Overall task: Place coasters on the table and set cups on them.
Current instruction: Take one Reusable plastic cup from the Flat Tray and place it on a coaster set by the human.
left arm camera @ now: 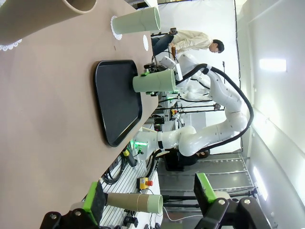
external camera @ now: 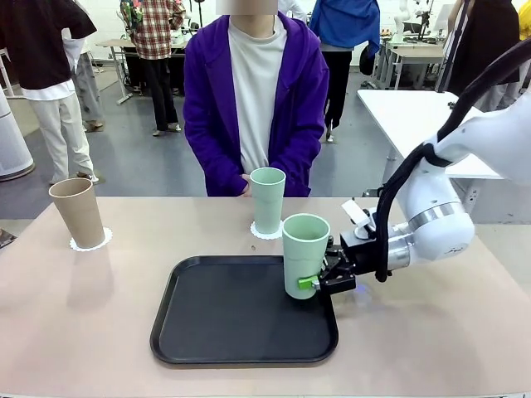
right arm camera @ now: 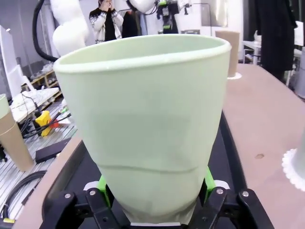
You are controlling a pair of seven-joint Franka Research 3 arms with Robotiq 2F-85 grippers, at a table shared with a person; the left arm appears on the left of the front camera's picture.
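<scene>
Right tool (external camera: 319,283) clenched on a mint cup (external camera: 304,254), upright at the black tray's (external camera: 241,342) right edge, centre frame. Left tool (left arm camera: 147,202) released, low in its wrist view. Second mint cup (external camera: 267,200) and tan cup (external camera: 77,212) each on a coaster (external camera: 90,244) on the bench (external camera: 75,315), centre and left.

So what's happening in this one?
The right tool is shut on a mint cup standing on the black tray. A brown cup and a second mint cup each stand on a coaster on the table. A third coaster lies bare. The left tool is open, off the table. A person stands opposite.
</scene>
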